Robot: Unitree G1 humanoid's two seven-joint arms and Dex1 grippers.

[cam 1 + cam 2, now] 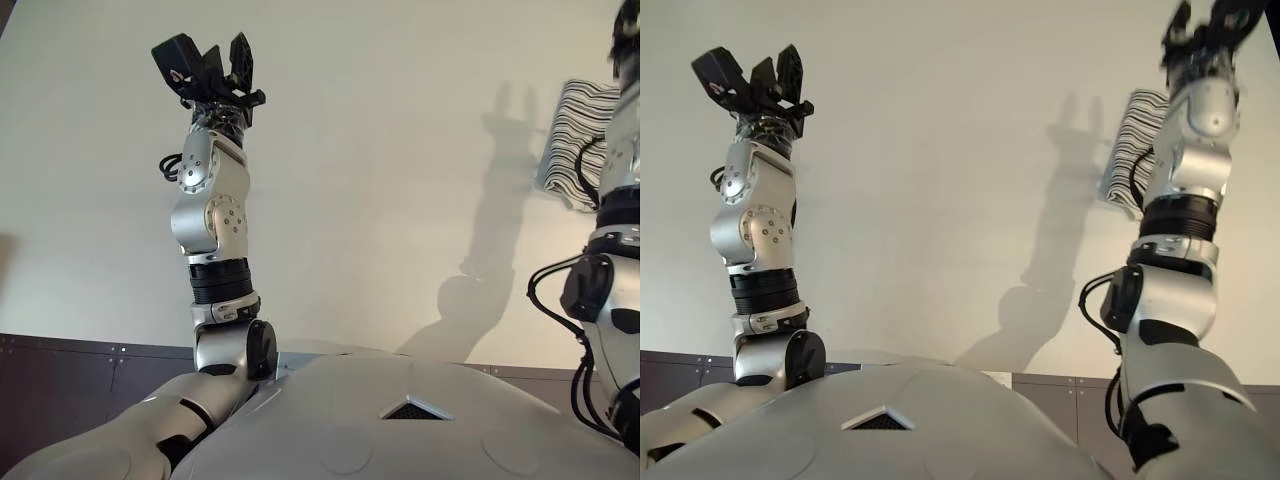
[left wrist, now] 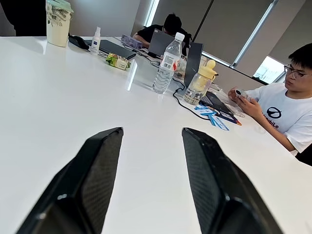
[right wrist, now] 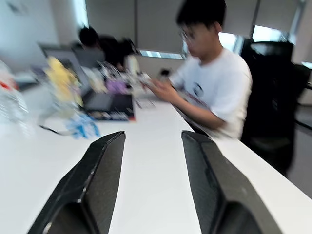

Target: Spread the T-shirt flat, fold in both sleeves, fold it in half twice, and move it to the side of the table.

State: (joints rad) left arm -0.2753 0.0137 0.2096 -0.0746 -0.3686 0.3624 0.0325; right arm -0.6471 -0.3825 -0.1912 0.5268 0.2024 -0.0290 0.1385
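"Where's the T-shirt [image 1: 575,140] got to?"

"Far right of the table [image 1: 400,200]. It's folded into a small soft block with wavy black-and-white stripes and its layers stacked at the edge. The right arm stands just in front of it and hides part of it. I can't tell whether the two touch."

"Is either gripper holding it?"

"No. The left gripper [image 1: 222,58] is over the left side of the table, well apart from the shirt. Its jaws are spread with nothing between them. The right gripper [image 1: 1205,22] is at the far right, near the shirt. Its jaws are released too, and empty."

"What are the fingers [image 2: 100,175] like?"

"Black tapered wedges. The inner faces have a fine woven look, like carbon fibre."

"And the tabletop?"

"Smooth, white and slightly glossy, so it catches reflections. Farther along it, past the left gripper, there's some clutter. There's a clear ribbed plastic bottle [image 2: 165,63] with a white cap and a paper label. Next to it is a see-through flask [image 2: 200,85] with a yellow lid. Then a pale patterned tub [image 2: 58,24], a crinkled green packet [image 2: 117,61] and a dark laptop [image 2: 158,44] with its lid up."

"Can you read any of the labels?"

"No, the print is too small from here. From the right wrist everything is smeared, so the yellow shape there is probably that same flask."
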